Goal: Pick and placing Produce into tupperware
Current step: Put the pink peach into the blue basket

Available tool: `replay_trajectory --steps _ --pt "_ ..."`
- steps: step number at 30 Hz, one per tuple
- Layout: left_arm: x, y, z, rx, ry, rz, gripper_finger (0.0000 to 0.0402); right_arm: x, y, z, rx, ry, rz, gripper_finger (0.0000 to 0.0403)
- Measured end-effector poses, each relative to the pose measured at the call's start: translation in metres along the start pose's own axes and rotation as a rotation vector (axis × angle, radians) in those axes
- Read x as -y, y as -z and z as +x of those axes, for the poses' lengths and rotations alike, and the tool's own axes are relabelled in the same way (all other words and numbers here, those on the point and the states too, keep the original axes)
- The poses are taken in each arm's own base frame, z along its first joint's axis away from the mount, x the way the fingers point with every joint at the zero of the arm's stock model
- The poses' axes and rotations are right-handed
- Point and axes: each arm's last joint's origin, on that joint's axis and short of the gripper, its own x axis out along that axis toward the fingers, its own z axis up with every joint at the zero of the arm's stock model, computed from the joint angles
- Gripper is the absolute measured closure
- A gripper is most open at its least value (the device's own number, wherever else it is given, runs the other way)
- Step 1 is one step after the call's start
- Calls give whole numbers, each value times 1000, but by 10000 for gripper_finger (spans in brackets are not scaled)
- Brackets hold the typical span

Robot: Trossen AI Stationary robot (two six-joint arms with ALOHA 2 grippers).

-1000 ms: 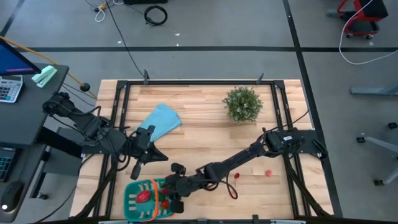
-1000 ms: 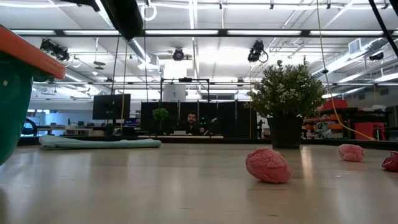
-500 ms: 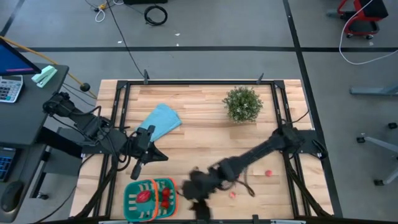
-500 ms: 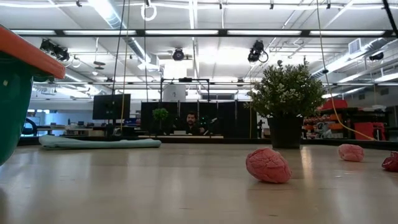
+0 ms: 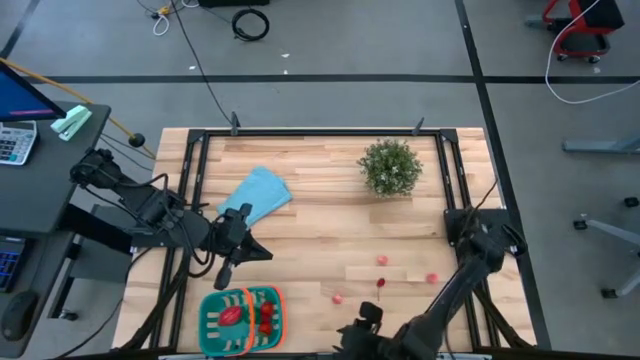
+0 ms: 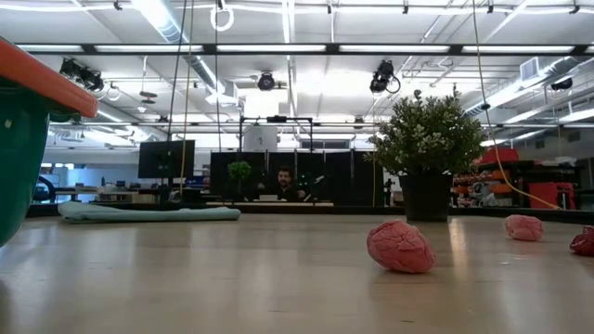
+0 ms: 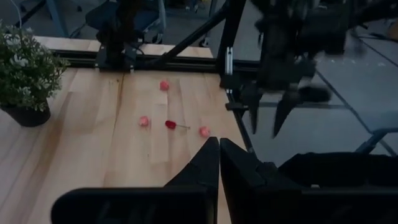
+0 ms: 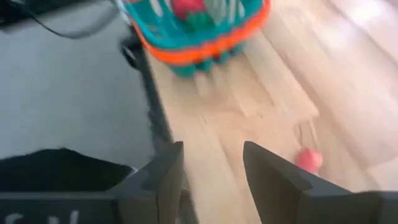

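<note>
Right end effector (image 8: 211, 171) empty, fingers apart, off the worktop (image 5: 330, 230) edge near tupperware (image 5: 242, 320). Left end effector (image 7: 219, 165) closed, parked clear. Loose produce (image 5: 338, 297) awaiting pickup.

Bare table (image 5: 320, 235) is lying open through the middle. The potted plant (image 5: 390, 166) is blocking the 1 o'clock corner and the folded cloth (image 5: 257, 193) is covering 10 o'clock. The tupperware (image 5: 242, 319) is filling 7 o'clock. Loose produce (image 5: 381, 261) is dotting the boards toward 5 o'clock, pieces well apart.
</note>
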Motion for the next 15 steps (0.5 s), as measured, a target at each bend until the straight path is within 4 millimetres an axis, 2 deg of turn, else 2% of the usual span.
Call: replay_trajectory --steps 3,5,11,15 --pt "1 0 1 2 2 0 390 2 23 26 -47 74 -50 223" --pt "1 0 2 -2 1 0 393 5 30 40 -71 111 -95 217" --pt "1 0 1 1 1 -19 385 25 10 73 -112 185 -91 193" --pt "1 0 1 -3 1 -31 378 37 0 88 -157 208 -63 180"
